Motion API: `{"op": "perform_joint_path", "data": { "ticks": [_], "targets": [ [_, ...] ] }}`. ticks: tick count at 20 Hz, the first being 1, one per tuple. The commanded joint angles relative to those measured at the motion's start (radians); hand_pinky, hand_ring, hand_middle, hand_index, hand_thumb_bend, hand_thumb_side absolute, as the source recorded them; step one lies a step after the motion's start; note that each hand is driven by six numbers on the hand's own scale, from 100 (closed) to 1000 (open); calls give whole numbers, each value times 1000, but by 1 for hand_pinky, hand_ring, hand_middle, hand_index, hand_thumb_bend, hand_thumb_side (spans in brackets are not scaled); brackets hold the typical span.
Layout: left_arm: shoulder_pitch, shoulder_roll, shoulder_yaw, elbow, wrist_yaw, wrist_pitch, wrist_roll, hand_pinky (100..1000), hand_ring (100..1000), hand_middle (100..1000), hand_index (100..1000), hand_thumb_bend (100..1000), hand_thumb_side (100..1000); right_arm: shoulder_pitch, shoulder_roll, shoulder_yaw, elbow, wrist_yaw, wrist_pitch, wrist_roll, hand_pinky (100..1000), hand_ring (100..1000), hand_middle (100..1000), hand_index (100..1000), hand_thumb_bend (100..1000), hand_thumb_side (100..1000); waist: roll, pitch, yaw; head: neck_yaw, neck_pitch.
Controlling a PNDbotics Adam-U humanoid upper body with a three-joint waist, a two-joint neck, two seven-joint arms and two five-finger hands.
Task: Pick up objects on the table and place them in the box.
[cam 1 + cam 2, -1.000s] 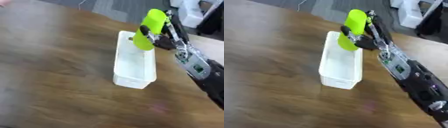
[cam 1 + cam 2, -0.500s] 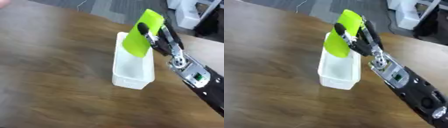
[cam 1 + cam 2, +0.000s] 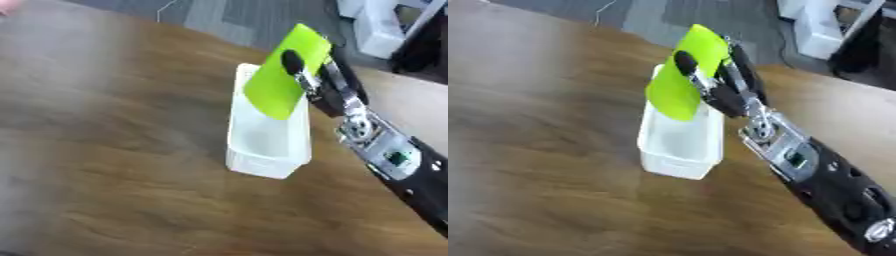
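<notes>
No legible text, label, brand, number or sign appears in either view. The lime-green object [image 3: 285,75], the white box [image 3: 267,136] and the table [image 3: 105,150] carry no readable markings, and the small green patch on the robot's forearm [image 3: 398,159] is too blurred to show any characters.

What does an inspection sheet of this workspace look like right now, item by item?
Surface: brown wooden table.
Job's things: white rectangular box, open-topped, looks empty; lime-green flat object tilted above it.
Clutter: nothing seen.
Hands: right hand pinches the green object over the box; left hand not in view.
Cables: thin light cable on the floor beyond the table.
Surroundings: grey floor, white equipment at the far right.
</notes>
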Motion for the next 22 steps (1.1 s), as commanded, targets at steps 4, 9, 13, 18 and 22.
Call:
{"op": "perform_joint_path", "data": {
  "ticks": [4,9,13,18,22],
  "targets": [
    [-15,9,6,-15,5,0,-2,483,524,697,706,611,1000,18,-20,-36,70,211,1,101,372,543,746,738,286,1000,11,-4,-2,6,-1],
    [-11,9,5,-15,1,-1,-3,483,524,697,706,609,1000,17,-14,-52,93,243,-23,127,585,735,849,836,309,1000,14,1,-6,5,-1],
    [-11,8,3,-15,0,-3,-3,482,524,697,706,608,1000,13,-12,-59,111,272,-34,116,615,755,859,853,333,1000,14,4,-6,4,-1],
    [-15,6,2,-15,1,-4,-4,482,523,697,706,609,1000,6,-15,-70,125,308,-47,101,657,774,866,863,441,1000,13,8,-4,6,-1],
    [-18,5,1,-15,1,-5,-6,482,523,698,707,609,1000,-3,-30,-86,112,342,-71,104,708,782,859,858,433,1000,12,9,-2,7,-1]
  ]
}}
